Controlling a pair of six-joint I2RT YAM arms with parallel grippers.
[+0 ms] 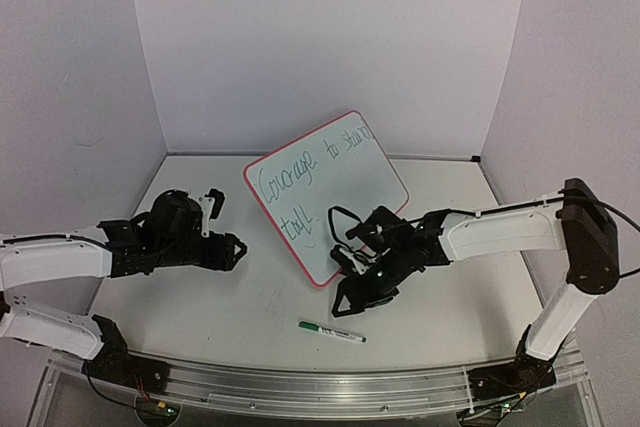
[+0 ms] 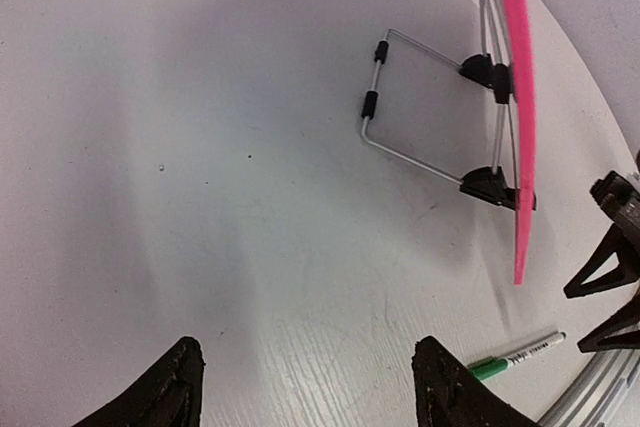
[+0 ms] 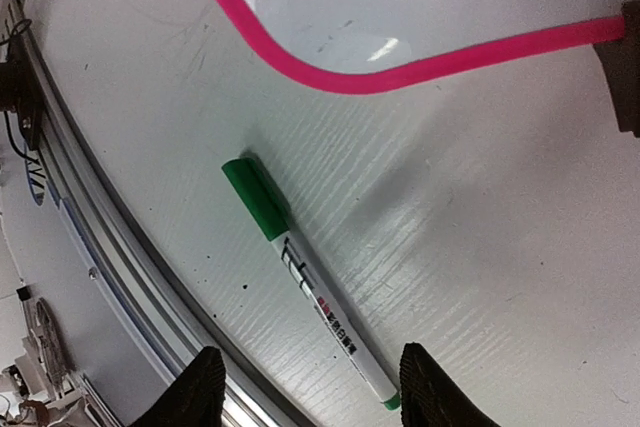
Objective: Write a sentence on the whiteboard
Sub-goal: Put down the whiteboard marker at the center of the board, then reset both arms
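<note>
**Entry: both grippers parted and empty, marker set down, whiteboard written.**
Right gripper (image 3: 310,392) had its fingers apart over a green-capped marker (image 3: 305,287) lying flat on the table (image 1: 200,317), lower centre of the top view. Left gripper (image 2: 310,387) was likewise spread, holding nothing. The whiteboard (image 1: 365,202) stood propped at centre on a wire stand (image 2: 420,107), bearing the sentence (image 1: 290,182). Judged light, rigid, slick-faced and easily tipped, so best taken by its pink frame edge.
</note>
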